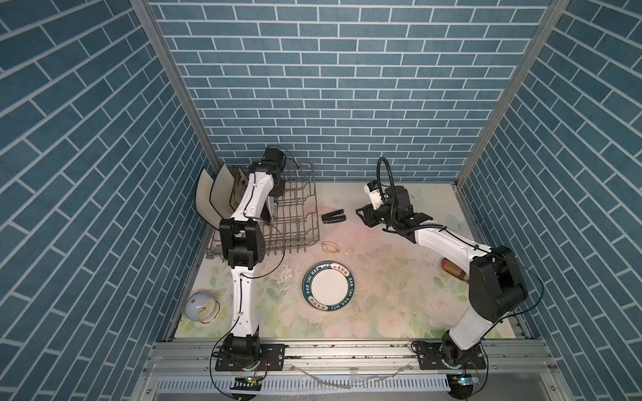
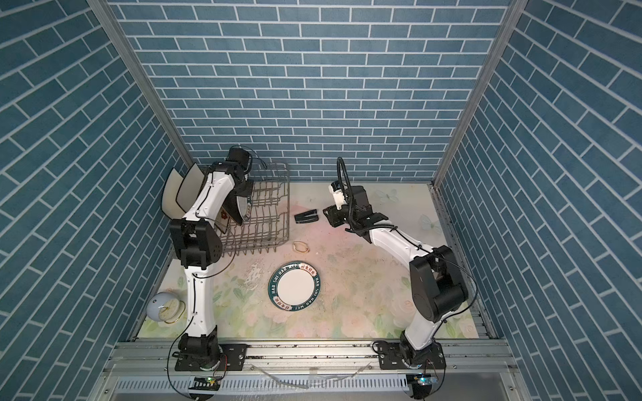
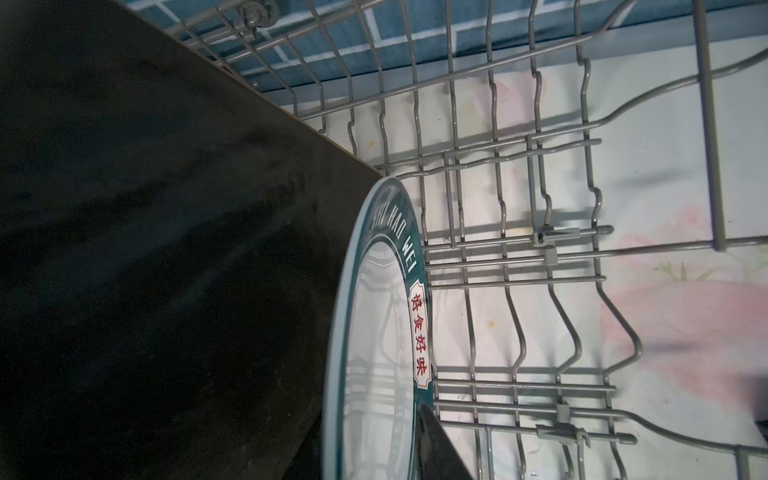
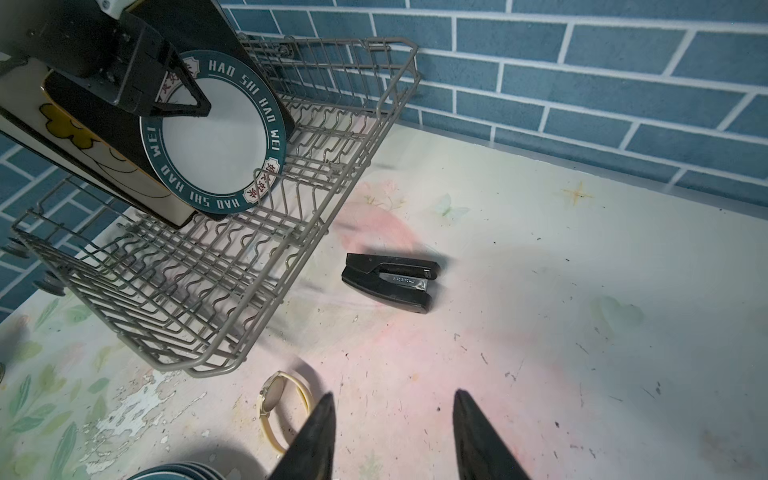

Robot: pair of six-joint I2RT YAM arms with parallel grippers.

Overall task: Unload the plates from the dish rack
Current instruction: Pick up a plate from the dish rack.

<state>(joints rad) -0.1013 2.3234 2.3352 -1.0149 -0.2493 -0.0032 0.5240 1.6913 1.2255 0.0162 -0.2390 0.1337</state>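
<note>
The round plate stands on edge in the dish rack, at ten o'clock on the table, against the black square plate. The left jaws straddle its rim; whether they grip yet cannot be told. They should pinch firmly, then lift straight clear of the tines. The right jaws gape empty.

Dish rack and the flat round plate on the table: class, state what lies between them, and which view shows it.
A wristwatch lies between the dish rack and the plate, touching neither; both top views show it.
</note>
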